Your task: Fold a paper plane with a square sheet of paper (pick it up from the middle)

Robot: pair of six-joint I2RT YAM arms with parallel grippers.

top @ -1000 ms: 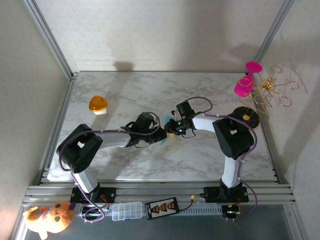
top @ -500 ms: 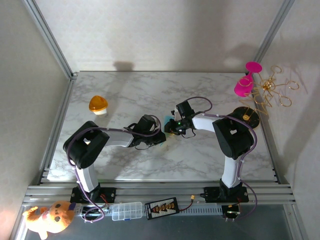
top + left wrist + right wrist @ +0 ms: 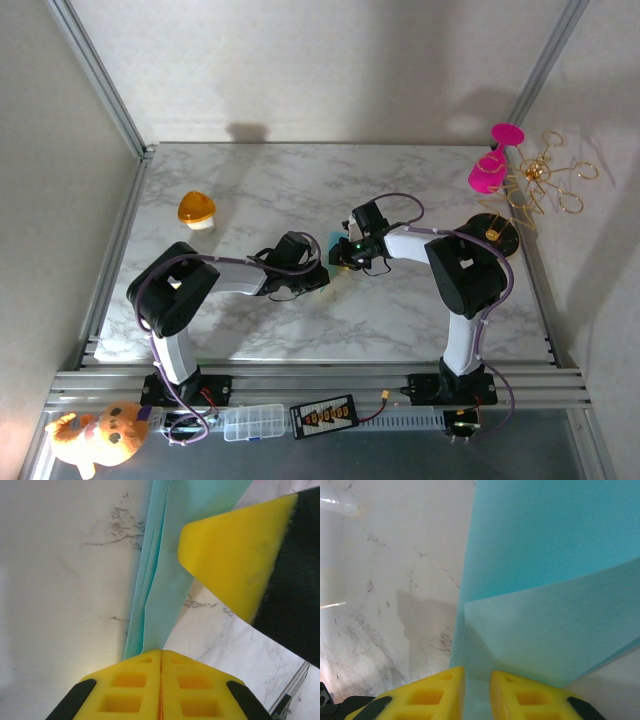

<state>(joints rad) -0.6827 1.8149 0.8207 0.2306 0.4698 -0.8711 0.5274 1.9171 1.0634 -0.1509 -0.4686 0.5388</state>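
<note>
**Reaching the folded paper from two sides**

Looking down from above, we find both grippers meeting on the white marble table (image 3: pixel 250 180), to the right of the orange dome-shaped object (image 3: pixel 197 209) and nearer the arm bases than that dome. Our left gripper (image 3: pixel 161 662) has its yellow pads pressed together on the thin teal-blue sheet of paper (image 3: pixel 165 580). The sheet is creased into a long, narrow, layered strip running away from the pads over the tabletop. Our right gripper (image 3: pixel 477 676) has its pads partly open, with a layer of the same sheet showing in the gap between them and broad folded panels spreading beyond. In the left wrist view, one yellow pad (image 3: pixel 235 565) of the right gripper overlaps the strip's edge.
</note>
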